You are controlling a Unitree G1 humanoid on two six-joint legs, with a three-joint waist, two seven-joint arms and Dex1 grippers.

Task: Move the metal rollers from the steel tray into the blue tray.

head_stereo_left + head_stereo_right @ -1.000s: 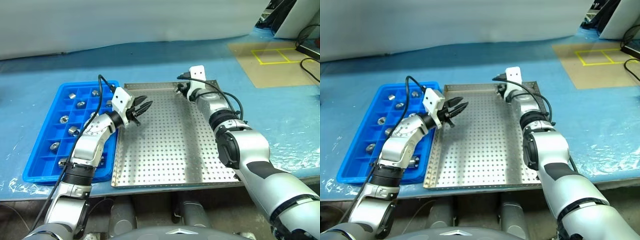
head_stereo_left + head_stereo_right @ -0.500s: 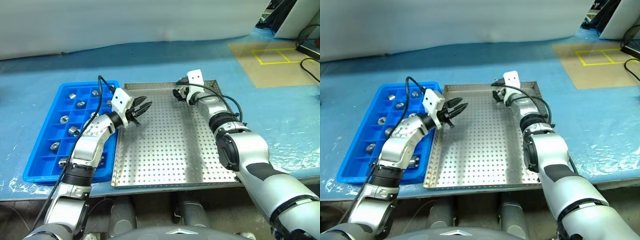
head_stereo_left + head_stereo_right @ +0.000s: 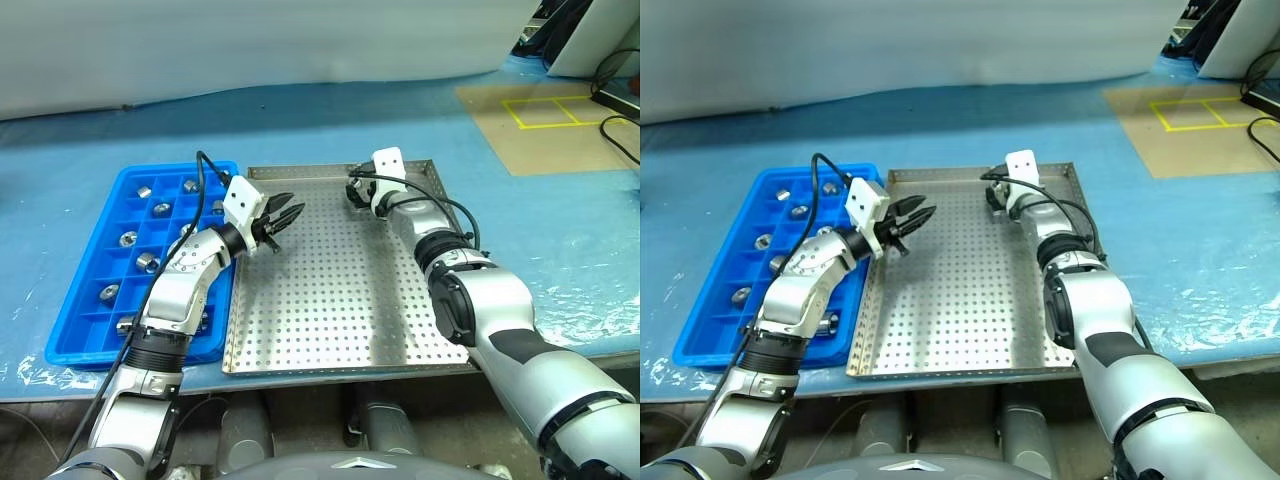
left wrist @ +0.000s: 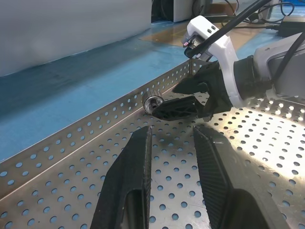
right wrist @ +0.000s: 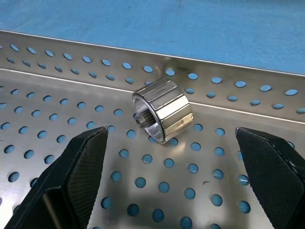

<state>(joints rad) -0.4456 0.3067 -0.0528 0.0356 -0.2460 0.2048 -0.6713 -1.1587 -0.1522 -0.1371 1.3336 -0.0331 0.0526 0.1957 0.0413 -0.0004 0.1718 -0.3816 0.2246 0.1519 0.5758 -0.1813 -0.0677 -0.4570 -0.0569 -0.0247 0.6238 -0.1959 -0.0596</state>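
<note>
**Last roller lined up at the back wall**

At the left of the head views we see the blue tray point(image 3: 85, 300) with rollers already in its cells. Just right of it, our left gripper point(image 3: 283, 218) hangs partly open and empty over the steel tray point(image 3: 330, 330). At upper centre, our right gripper point(image 5: 176, 176) is spread wide, straddling one metal roller point(image 5: 163, 116) lying on its side near the rear rim. We should advance until the fingers flank it evenly, then close squarely so it cannot roll away.

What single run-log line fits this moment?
right gripper: open, roller between fingers | left gripper: partly open, empty | steel tray: one roller | blue tray: several
</note>
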